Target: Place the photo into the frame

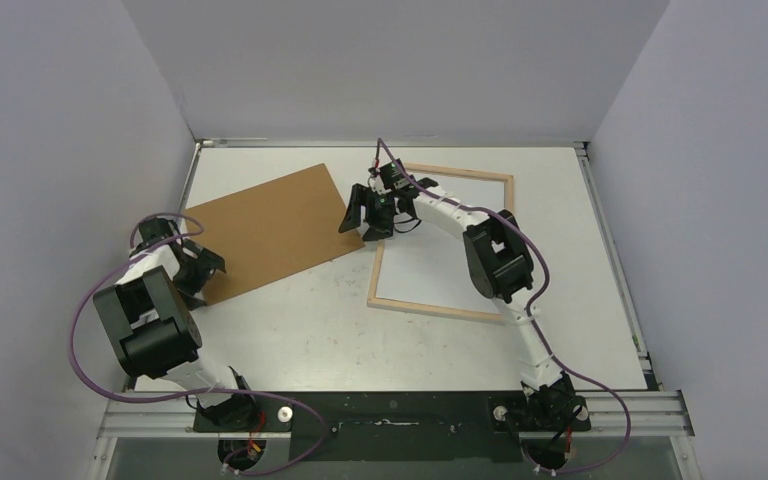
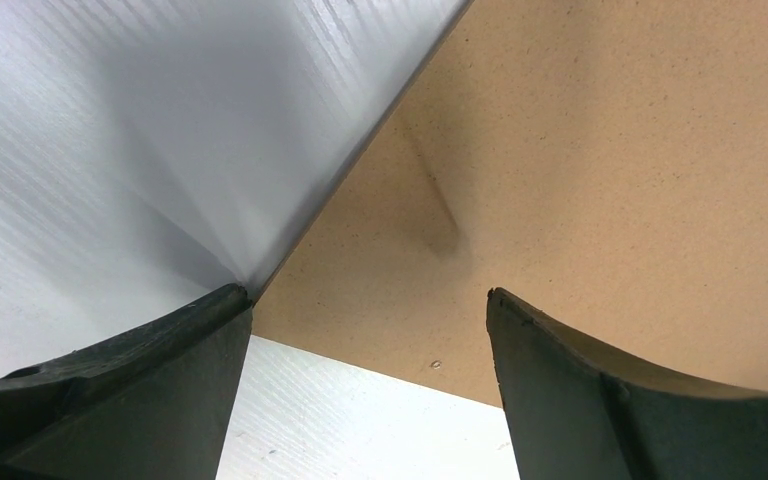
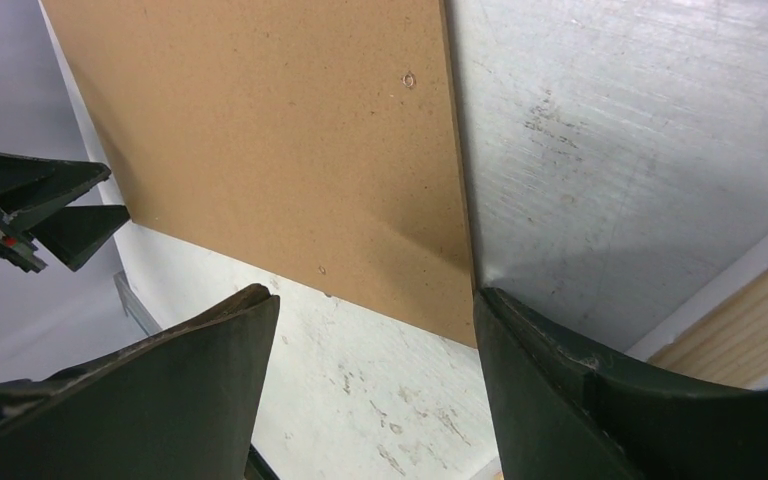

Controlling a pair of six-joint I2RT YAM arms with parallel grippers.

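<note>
Where the brown hardboard sheet lies flat on the table, one gripper stands at each end of it.
Left gripper: jaws wide, nothing held; the sheet's near corner sits against one finger.
Right gripper: jaws wide, nothing held; the sheet's opposite edge meets one finger.
Frame: pale wood rim, flat on the table, just beside the right gripper, well apart from the left.
Its interior reads white; the photo cannot be made out.
</note>
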